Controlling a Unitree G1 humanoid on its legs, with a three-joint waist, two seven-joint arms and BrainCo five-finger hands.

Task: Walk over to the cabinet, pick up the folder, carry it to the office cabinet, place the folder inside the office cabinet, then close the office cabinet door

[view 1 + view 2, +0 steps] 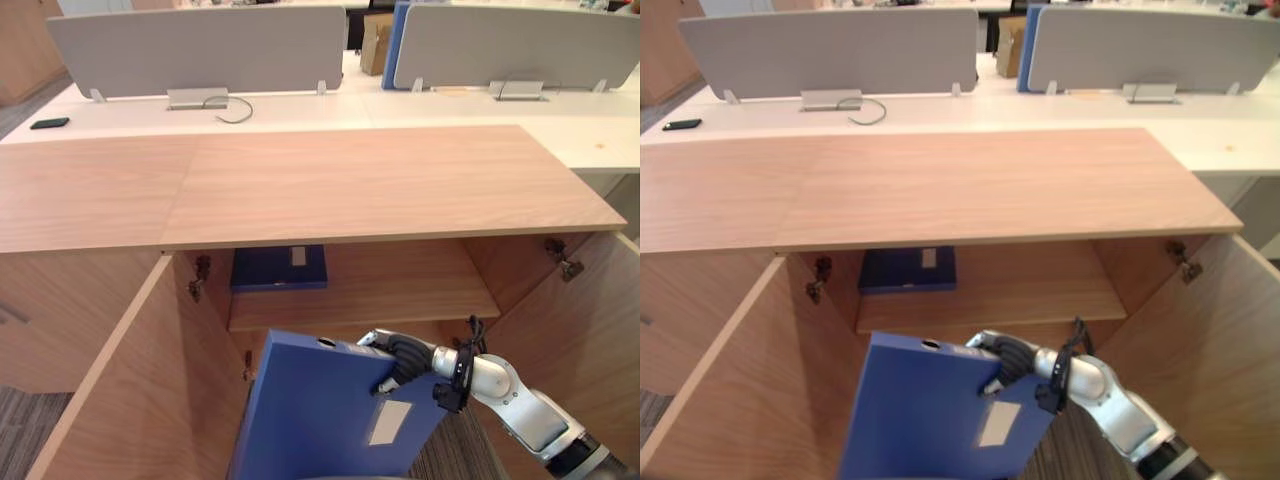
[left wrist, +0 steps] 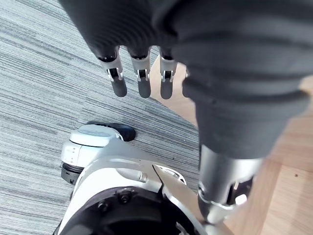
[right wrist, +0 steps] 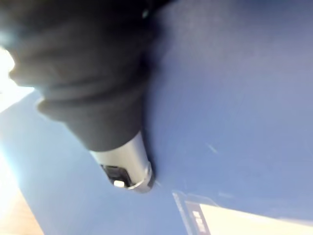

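Blue folder (image 1: 310, 420) clamped at its top corner by curled right hand (image 1: 405, 358).

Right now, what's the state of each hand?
Left hand: open, holding nothing.
Right hand: shut on the folder, at its top edge.

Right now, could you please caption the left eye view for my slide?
Right hand grips a blue rectangular folder before the open wooden office cabinet.

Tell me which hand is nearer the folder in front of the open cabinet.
Right. The right hand grips the folder by its upper corner; the left hand hangs open over the carpet, apart from it.
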